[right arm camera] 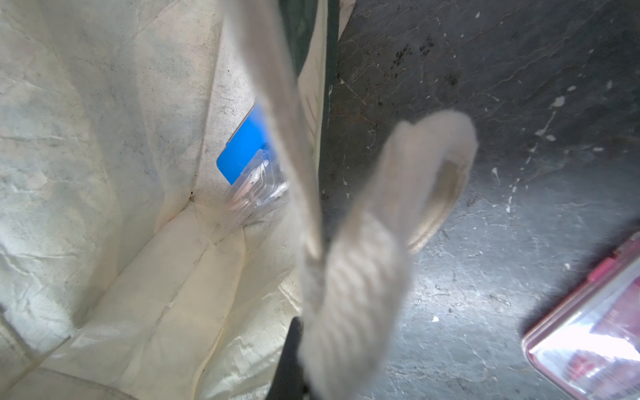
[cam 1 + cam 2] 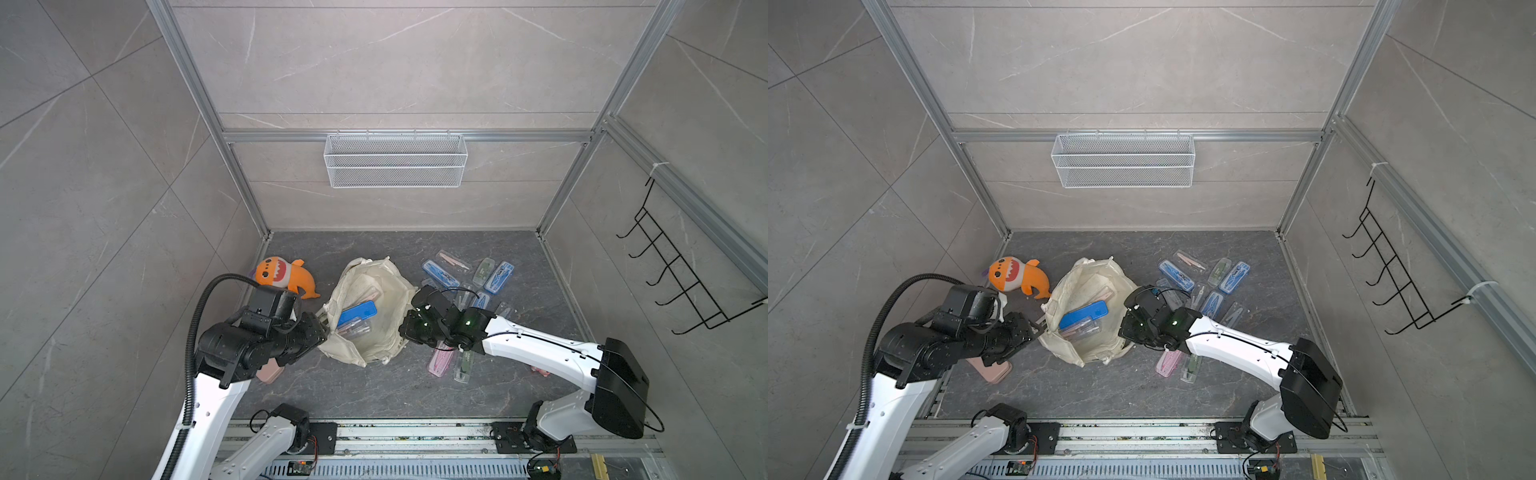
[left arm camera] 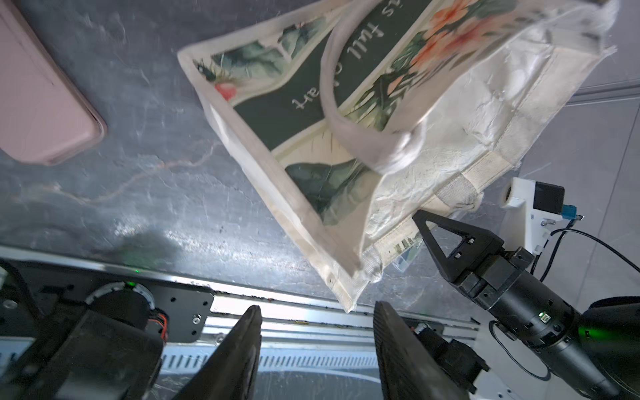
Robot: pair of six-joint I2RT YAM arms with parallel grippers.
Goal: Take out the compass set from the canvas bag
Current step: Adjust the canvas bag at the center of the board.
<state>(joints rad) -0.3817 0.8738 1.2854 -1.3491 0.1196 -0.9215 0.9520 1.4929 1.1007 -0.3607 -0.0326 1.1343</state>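
The cream canvas bag (image 2: 365,349) stands in the middle of the floor with its mouth open upward; its dark green lettered panel (image 3: 298,114) shows in the left wrist view. Inside lie a blue compass set case (image 2: 357,312) and clear cases (image 2: 353,328), also seen in the right wrist view as the blue case (image 1: 242,149) and a clear case (image 1: 258,187). My left gripper (image 3: 317,308) is open at the bag's left side (image 2: 326,328), with nothing between its fingers. My right gripper (image 2: 405,328) is shut on the bag's right rim (image 3: 420,218), and a handle strap (image 1: 346,277) hangs over it.
An orange shark plush (image 2: 282,276) lies left of the bag. A pink case (image 2: 270,372) sits under my left arm. Several compass cases (image 2: 478,278) are scattered to the right, with a pink one (image 2: 442,361) under my right arm. On the walls hang a wire basket (image 2: 395,160) and a black hook rack (image 2: 681,266).
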